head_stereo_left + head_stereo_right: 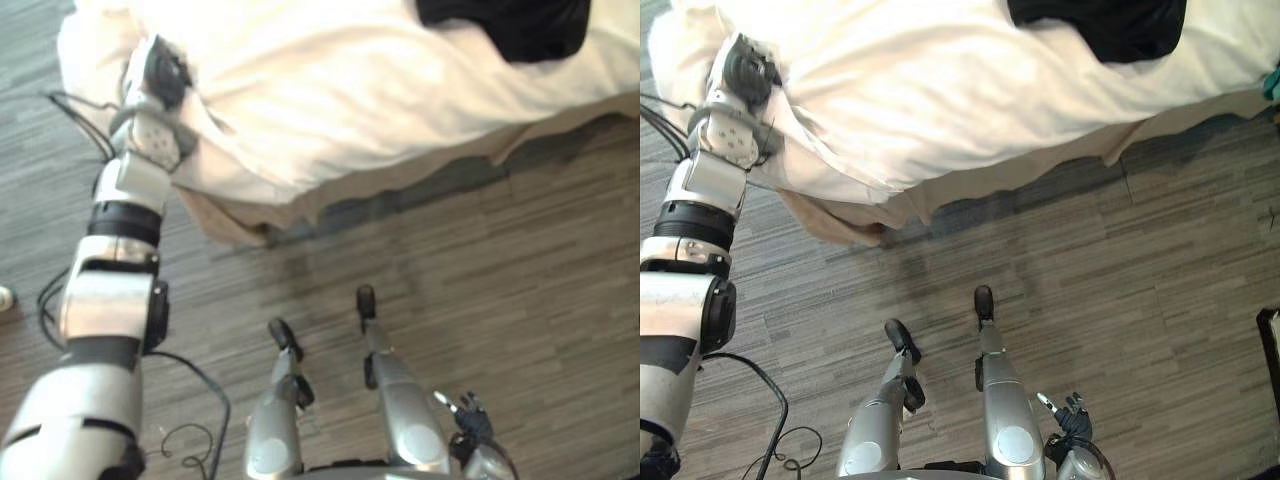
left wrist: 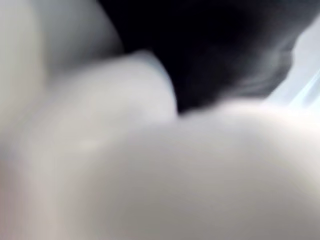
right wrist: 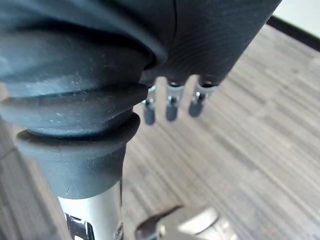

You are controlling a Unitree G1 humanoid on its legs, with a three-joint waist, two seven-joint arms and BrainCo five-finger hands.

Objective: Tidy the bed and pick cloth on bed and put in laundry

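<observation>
Currently, in the left eye view, I have the left hand [image 1: 158, 72] up at the near corner of the white duvet [image 1: 330, 90], sunk among its folds. I judge this to be the tidying step, with the pick-up not yet begun. The black cloth [image 1: 510, 25] lies on the bed, well apart from that hand, toward the far right. The right hand [image 1: 472, 425] hangs low over the wood floor [image 1: 480, 260].

The right eye view adds a sliver of something teal [image 1: 1272, 80] at the bed's right end.

The left wrist view gives me pale fabric close against a dark mass, so I cannot tell whether that hand grips or rests loose.

The right wrist view shows fingertips [image 3: 171, 111] hanging relaxed, holding nothing.

Next, I judge, this corner wants smoothing, then a shift rightward to bring the cloth within reach.
</observation>
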